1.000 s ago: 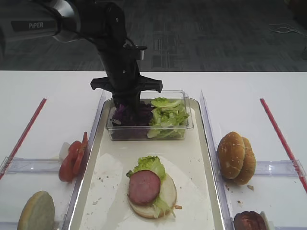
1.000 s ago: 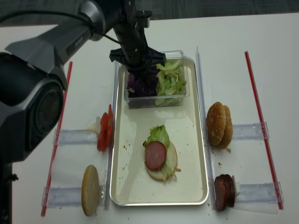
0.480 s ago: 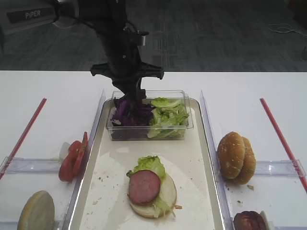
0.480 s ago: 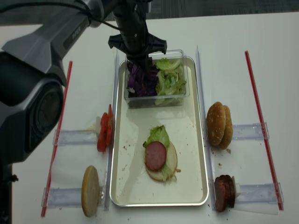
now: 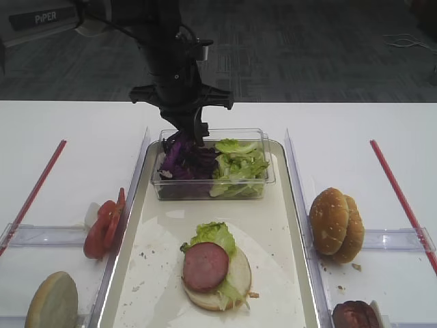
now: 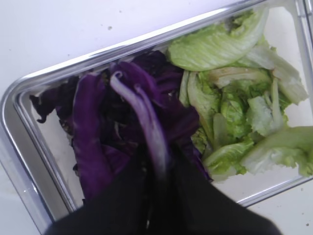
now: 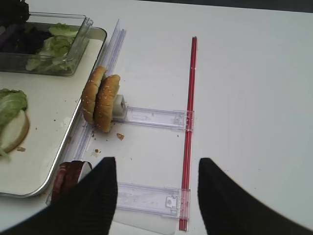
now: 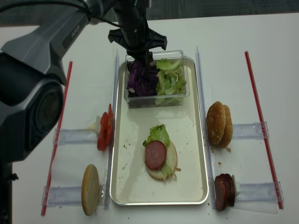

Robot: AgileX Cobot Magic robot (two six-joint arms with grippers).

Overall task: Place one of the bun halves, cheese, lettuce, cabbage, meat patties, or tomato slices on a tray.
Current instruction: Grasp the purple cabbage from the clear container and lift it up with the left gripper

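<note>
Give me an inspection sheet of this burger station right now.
Surface: white table.
Job's things: tray holds bun half with lettuce and meat patty; clear tub holds cabbage.
Clutter: tomato slices, buns, crumbs.
Grippers: left gripper shut on cabbage; right gripper open over the table.
Cables: one on the floor.
Surroundings: grey carpet.

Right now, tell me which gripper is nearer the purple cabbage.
Left. The left gripper is shut on a leaf of the purple cabbage above the tub. The right gripper hovers by the red strip, far off.
</note>
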